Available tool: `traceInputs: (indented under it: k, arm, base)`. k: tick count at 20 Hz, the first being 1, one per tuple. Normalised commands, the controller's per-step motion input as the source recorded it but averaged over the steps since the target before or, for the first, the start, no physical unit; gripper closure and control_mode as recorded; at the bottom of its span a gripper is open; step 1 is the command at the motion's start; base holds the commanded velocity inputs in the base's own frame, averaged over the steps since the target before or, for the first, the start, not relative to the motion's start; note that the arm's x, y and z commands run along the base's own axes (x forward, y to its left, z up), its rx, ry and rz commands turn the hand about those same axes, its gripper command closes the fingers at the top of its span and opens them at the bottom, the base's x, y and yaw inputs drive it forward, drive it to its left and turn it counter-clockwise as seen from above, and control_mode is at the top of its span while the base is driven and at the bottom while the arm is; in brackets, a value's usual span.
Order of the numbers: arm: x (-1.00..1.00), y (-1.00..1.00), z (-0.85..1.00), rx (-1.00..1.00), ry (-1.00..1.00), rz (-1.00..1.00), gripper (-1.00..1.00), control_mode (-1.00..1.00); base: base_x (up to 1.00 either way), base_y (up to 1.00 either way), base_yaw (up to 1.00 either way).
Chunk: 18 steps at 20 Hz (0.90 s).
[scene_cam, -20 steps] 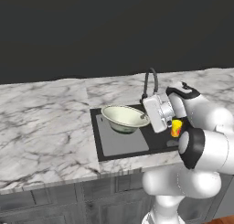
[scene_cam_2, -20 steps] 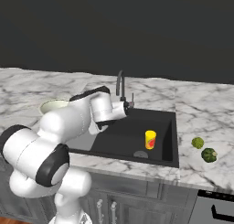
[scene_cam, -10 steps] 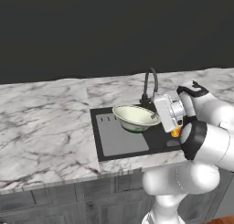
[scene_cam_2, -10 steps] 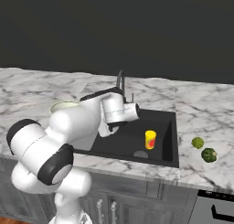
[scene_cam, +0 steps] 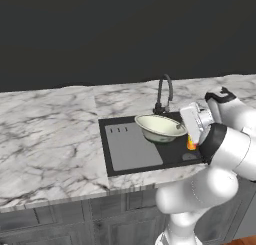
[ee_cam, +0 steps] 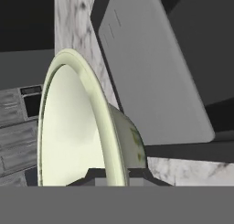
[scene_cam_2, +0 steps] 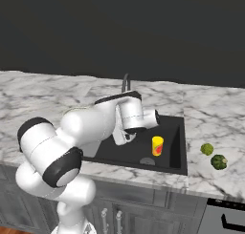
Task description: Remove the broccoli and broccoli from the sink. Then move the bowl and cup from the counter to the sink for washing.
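The pale cream-green bowl [scene_cam: 158, 127] hangs tilted over the black sink [scene_cam: 104, 144], just right of its grey panel [scene_cam: 133, 150]. My gripper [scene_cam: 181, 126] is shut on the bowl's right rim. In the hand view the bowl [ee_cam: 87, 122] stands on edge, its rim pinched between my gripper's [ee_cam: 115, 173] tips. The yellow cup [scene_cam_2: 157, 145] with a red mark stands upright inside the sink [scene_cam_2: 174, 131], near its right side; part of the cup [scene_cam: 191, 144] peeks out behind my arm. Two broccoli florets, one lighter [scene_cam_2: 206, 149] and one darker [scene_cam_2: 219, 162], lie on the counter [scene_cam_2: 225, 128] right of the sink.
The dark gooseneck tap [scene_cam: 164, 92] rises behind the basin, close to the bowl's far rim. White marble counter [scene_cam: 50, 134] stretches wide to the left of the sink. Grey cabinet fronts [scene_cam: 75, 214] run below the counter's front edge.
My arm has carried the bowl to the right, from above the grey panel to over the open basin. The cup and both florets have stayed where they were.
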Motion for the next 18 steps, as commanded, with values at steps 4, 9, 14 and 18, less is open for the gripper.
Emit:
traceInputs:
  k: [4, 9, 14, 18]
  arm:
    - [0.0, -0.44, 0.0, 0.0, 0.01, 0.0, 1.0, -1.0]
    - [0.0, -0.41, 0.0, 0.0, 0.0, 0.0, 1.0, -1.0]
    - [0.0, -0.37, 0.0, 0.0, 0.0, 0.0, 1.0, -1.0]
    - [0.0, -0.34, -0.02, 0.0, 0.0, 0.0, 1.0, -1.0]
  base:
    - [0.0, 0.0, 0.0]
    - [0.0, 0.0, 0.0]
    - [0.0, 0.0, 0.0]
    - [0.0, 0.0, 0.0]
